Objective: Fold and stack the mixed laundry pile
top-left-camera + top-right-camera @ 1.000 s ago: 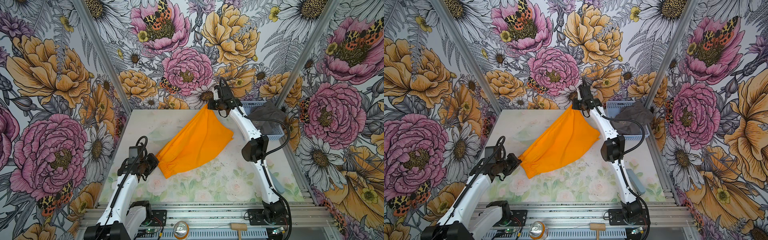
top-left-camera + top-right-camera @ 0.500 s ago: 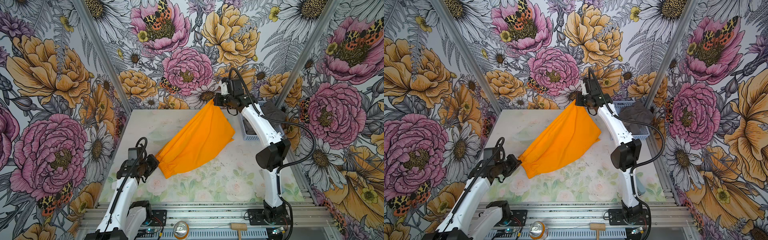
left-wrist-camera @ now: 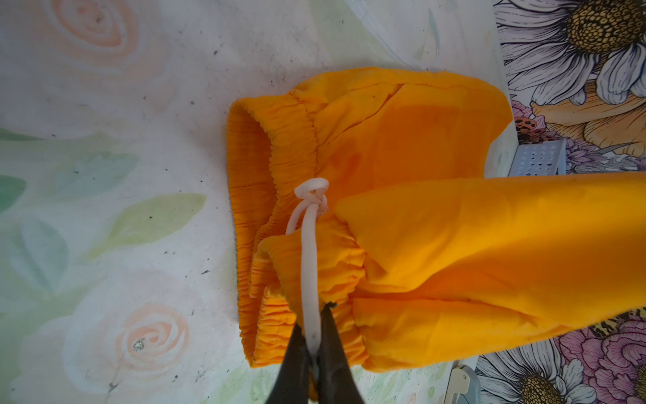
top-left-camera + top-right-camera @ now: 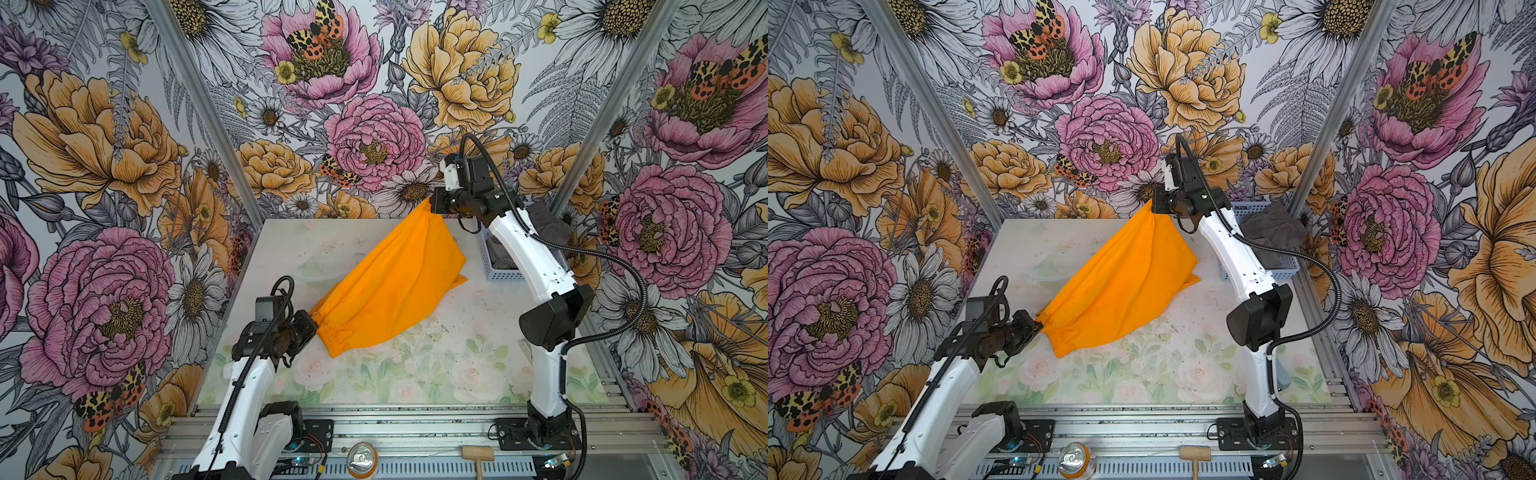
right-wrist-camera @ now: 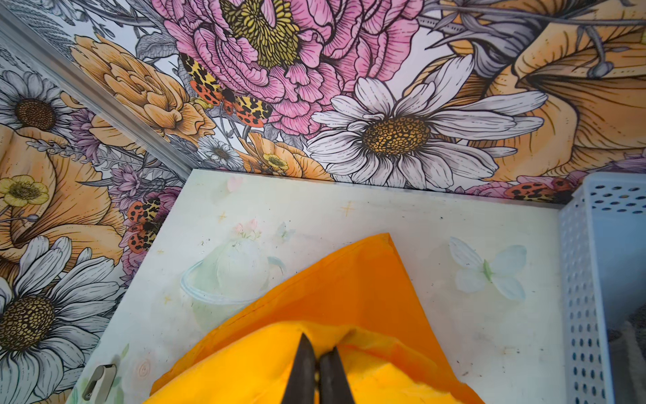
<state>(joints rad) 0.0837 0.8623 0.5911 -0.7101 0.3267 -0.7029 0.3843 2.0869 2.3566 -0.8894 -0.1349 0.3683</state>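
Orange shorts [image 4: 390, 286] stretched for folding between left gripper [image 4: 312, 327], jaws clamped on waistband and drawstring [image 3: 309, 266], and right gripper [image 4: 431, 206], jaws pinching the far corner; laying them flat should follow.

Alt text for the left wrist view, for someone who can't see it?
The left gripper is shut on the white drawstring of the orange shorts, gathered waistband toward the camera, floral table behind. A perforated basket corner shows beyond.

readable text: none in any view
orange shorts [image 4: 390, 286]: no tag or print legible
can [image 4: 362, 457], in front of the table [image 4: 457, 365]: seen lid-on, brand not legible
basket [image 4: 503, 275], on the table: no marking legible
wallpaper [image 4: 374, 137]: flowers and moths, no lettering
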